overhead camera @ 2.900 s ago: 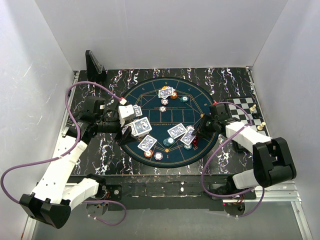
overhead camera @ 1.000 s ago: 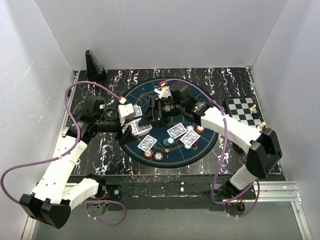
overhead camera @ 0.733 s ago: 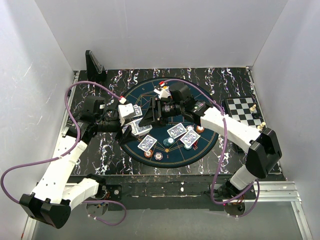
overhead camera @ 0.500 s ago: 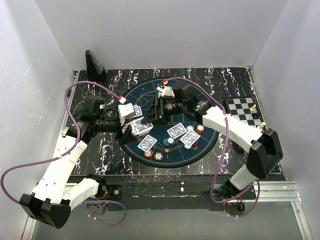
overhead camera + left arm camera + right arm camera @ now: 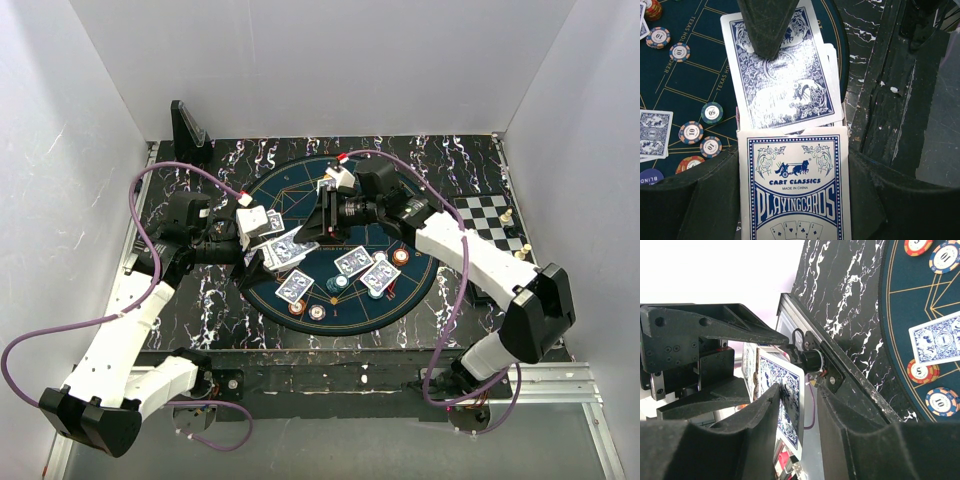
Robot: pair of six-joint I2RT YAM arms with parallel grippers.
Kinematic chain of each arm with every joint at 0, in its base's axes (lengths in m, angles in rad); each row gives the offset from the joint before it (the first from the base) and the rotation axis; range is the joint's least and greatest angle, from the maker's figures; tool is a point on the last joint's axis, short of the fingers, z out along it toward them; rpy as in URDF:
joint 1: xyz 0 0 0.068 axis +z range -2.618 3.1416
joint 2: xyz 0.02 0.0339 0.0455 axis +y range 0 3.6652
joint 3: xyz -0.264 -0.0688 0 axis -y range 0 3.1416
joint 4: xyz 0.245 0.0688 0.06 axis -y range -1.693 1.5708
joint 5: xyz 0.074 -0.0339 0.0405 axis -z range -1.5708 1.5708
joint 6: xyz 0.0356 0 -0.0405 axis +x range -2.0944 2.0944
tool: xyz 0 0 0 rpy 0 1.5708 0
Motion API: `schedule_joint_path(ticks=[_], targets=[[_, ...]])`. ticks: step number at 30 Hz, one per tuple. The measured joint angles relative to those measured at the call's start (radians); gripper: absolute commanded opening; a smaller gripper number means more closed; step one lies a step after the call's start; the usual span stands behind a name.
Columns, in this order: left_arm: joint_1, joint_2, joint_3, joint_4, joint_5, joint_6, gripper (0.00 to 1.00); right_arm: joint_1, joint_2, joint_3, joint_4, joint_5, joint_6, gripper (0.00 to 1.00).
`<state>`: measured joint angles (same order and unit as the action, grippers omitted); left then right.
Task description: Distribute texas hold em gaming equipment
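Note:
My left gripper point(image 5: 262, 258) point(image 5: 792, 200) is shut on a blue-white playing-card box point(image 5: 792, 185), held above the left part of the round blue mat point(image 5: 400, 200). A few cards fan out of the box's mouth. The top card point(image 5: 780, 75) point(image 5: 785, 400) lies between the fingers of my right gripper point(image 5: 318, 225) point(image 5: 800, 395); one finger point(image 5: 767, 25) rests on its back. The jaws stand apart, with a gap between the card and the other finger. Dealt cards point(image 5: 353, 262) point(image 5: 294, 288) and striped chips point(image 5: 400, 257) point(image 5: 712, 112) lie on the mat.
A chessboard point(image 5: 490, 218) with pieces sits at the table's right edge. In the back left corner a black stand point(image 5: 188, 128) is upright. White walls close in on three sides. A purple cable point(image 5: 170, 170) loops over the left arm.
The right arm swung from the right side to the deck in the left gripper. Its jaws narrowed around the top card, and it drew back a little to the right.

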<state>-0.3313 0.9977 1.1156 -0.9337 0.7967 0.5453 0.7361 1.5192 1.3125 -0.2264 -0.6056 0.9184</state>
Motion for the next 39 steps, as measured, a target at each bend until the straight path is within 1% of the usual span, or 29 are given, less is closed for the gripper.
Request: schedule_joint_path(ticks=[5,13,18,27,31,33,36,39], targets=[[0.0,-0.002,0.0,0.0,0.0,0.0,0.03,-0.02,-0.035,0.0,-0.04,0.015,-0.027,0.25],[0.0,-0.007,0.0,0.0,0.0,0.0,0.02,-0.053,-0.073,0.006,-0.097,0.036,-0.061,0.18],[0.0,-0.007,0.0,0.0,0.0,0.0,0.02,-0.059,-0.073,0.047,-0.151,0.049,-0.092,0.02],[0.0,-0.02,0.0,0.003,0.0,0.0,0.02,-0.121,-0.076,0.201,-0.245,0.063,-0.153,0.01],[0.0,-0.03,-0.003,0.004,0.0,0.0,0.02,-0.142,-0.091,0.248,-0.273,0.092,-0.194,0.01],[0.0,-0.038,-0.009,0.006,0.0,0.0,0.02,-0.146,-0.093,0.273,-0.298,0.124,-0.23,0.01],[0.0,-0.049,-0.013,0.006,0.0,-0.005,0.02,-0.147,-0.081,0.316,-0.344,0.213,-0.314,0.01],[0.0,-0.059,-0.013,0.006,0.001,-0.015,0.02,-0.144,-0.006,0.394,-0.398,0.314,-0.395,0.01]])
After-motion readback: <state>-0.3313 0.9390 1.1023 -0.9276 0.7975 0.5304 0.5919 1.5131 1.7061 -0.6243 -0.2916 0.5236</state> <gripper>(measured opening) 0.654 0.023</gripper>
